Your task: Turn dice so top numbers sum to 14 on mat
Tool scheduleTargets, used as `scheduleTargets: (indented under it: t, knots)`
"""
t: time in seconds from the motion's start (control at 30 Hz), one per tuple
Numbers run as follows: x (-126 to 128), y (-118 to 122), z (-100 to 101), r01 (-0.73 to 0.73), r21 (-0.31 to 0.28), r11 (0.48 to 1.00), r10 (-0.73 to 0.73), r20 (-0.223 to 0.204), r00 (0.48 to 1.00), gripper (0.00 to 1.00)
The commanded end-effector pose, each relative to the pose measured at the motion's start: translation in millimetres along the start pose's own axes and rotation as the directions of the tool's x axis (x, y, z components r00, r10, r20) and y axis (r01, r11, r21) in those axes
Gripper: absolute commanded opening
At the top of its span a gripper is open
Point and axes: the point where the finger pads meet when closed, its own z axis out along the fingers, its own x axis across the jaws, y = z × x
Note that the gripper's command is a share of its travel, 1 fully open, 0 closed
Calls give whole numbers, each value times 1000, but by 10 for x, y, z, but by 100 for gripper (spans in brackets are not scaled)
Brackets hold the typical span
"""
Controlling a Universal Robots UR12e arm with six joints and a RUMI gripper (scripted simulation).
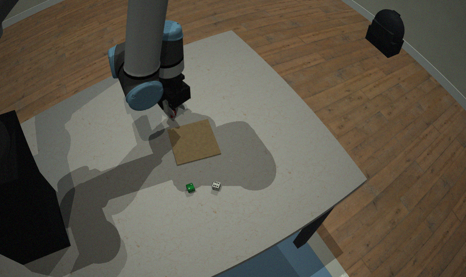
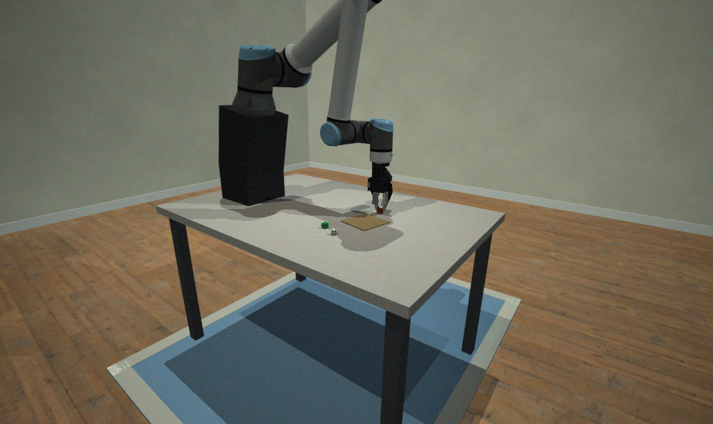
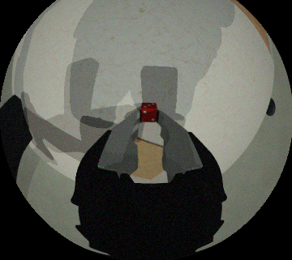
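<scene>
My gripper (image 1: 172, 114) (image 2: 380, 209) (image 3: 148, 110) points down beyond the mat's far left corner in the top view. Its fingertips are shut on a red die (image 2: 380, 211) (image 3: 149, 115), low at the table top, off the mat. Several pips show on the red die's top in the wrist view; its underside is hidden. The mat (image 1: 196, 142) (image 2: 365, 222) (image 3: 150, 160) is tan and square. A green die (image 1: 190, 187) (image 2: 324, 225) and a white die (image 1: 216, 185) (image 2: 333, 231) sit on the table off the mat's near side. The white die shows several pips on top.
The pale table (image 1: 262, 213) (image 2: 274, 237) carries the mat and dice. The black robot pedestal (image 1: 17, 192) (image 2: 250, 158) stands at the left. The arm's shadow falls across part of the mat and table.
</scene>
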Motion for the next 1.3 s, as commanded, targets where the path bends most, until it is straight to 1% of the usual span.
scheduleTargets:
  t: [0.0,0.1,0.17,0.2,0.53,0.67,0.73,0.87,1.17,1.27]
  knots:
    - [4,0,-28,0,0,1000,0,-1,1000,3]
    - [4,0,-112,0,0,1000,0,-1,1000,3]
    - [4,0,-112,0,0,1000,0,-1,1000,3]
    - [4,0,-155,0,0,1000,0,-1,1000,3]
    - [4,0,-766,0,0,1000,0,-1,1000,3]
    - [4,0,-937,0,0,1000,0,-1,1000,3]
    - [4,0,-937,0,0,1000,0,-1,1000,3]
    - [4,0,-1001,0,0,1000,0,-1,1000,3]
    - [3,3,-1004,0,0,1000,0,-1,1000,3]
    - [-20,58,-1003,-6,0,1000,6,-1,1000,3]
